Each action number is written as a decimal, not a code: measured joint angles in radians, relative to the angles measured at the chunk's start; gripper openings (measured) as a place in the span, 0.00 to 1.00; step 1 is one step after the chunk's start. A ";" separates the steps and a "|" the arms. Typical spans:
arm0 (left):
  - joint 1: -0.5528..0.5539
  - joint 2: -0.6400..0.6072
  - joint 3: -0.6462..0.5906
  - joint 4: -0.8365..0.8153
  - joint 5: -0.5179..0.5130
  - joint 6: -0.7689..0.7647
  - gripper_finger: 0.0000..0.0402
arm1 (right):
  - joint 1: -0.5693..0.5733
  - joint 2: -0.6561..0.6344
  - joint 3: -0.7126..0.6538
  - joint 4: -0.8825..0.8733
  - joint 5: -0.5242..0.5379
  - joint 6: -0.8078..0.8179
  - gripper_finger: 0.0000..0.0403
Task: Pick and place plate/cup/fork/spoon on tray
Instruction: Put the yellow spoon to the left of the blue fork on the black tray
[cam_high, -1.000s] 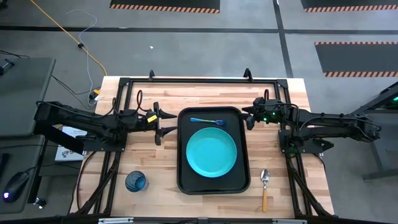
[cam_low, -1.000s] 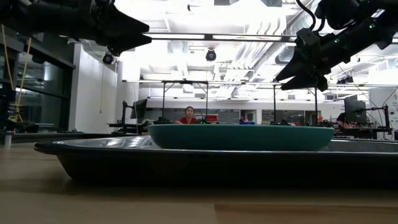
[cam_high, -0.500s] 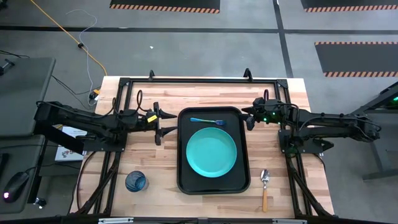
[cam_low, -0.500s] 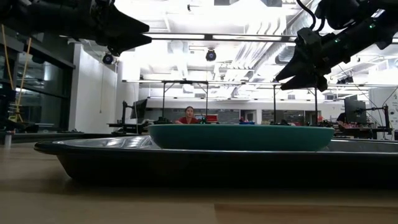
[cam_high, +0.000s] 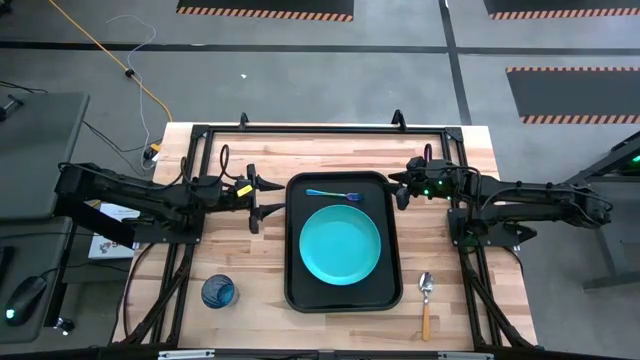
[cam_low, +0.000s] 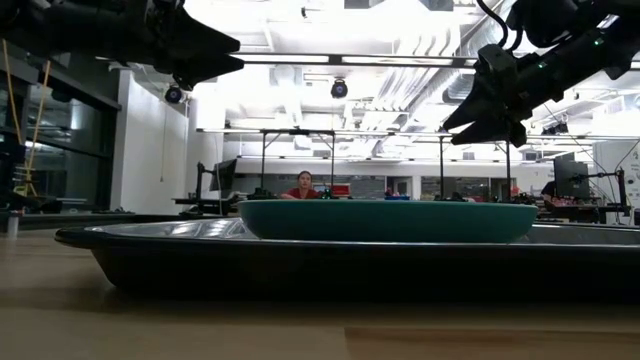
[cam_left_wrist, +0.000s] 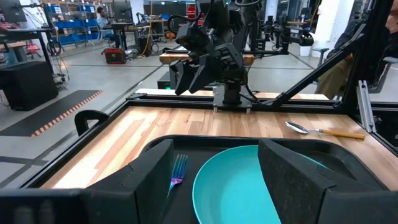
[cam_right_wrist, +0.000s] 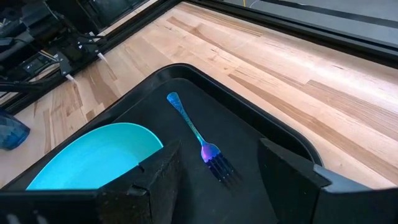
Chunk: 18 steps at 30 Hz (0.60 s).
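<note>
Nearest the table's front edge, two things waited off the tray: the cup (cam_high: 218, 292) stood on the bare wood at the front left, well apart from everything else, and the spoon (cam_high: 425, 302) lay at the front right, just beside the tray's rim, bowl pointing away from the front edge.

The cup looked light, stiff and smooth-walled, so probably slippery; a pinch across its rim or wall seemed the surest hold. The spoon lay flat and thin on the wood, likely awkward to get fingers under; its orange handle offered a better grip than the shiny bowl.

Farther in, the plate (cam_high: 340, 244) sat flat in the tray (cam_high: 294, 290), filling most of its width. Behind the plate the fork (cam_high: 332, 194) lay crosswise on the tray floor, apart from the plate.

Level with the tray's far end, the left gripper (cam_high: 256, 198) hovered just off its left rim, jaws spread and empty. The right gripper (cam_high: 398, 188) hovered off the opposite rim, jaws likewise spread with nothing between them.
</note>
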 joint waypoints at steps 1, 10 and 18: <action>0.000 0.000 0.000 0.000 0.000 0.000 0.56 | 0.000 0.000 0.000 0.000 0.000 0.000 0.50; 0.000 0.000 0.000 0.000 0.000 0.000 0.56 | 0.000 0.000 0.000 0.000 -0.004 0.001 0.50; 0.000 0.000 0.000 0.000 0.000 0.000 0.56 | 0.013 0.000 0.000 0.001 -0.390 0.061 0.50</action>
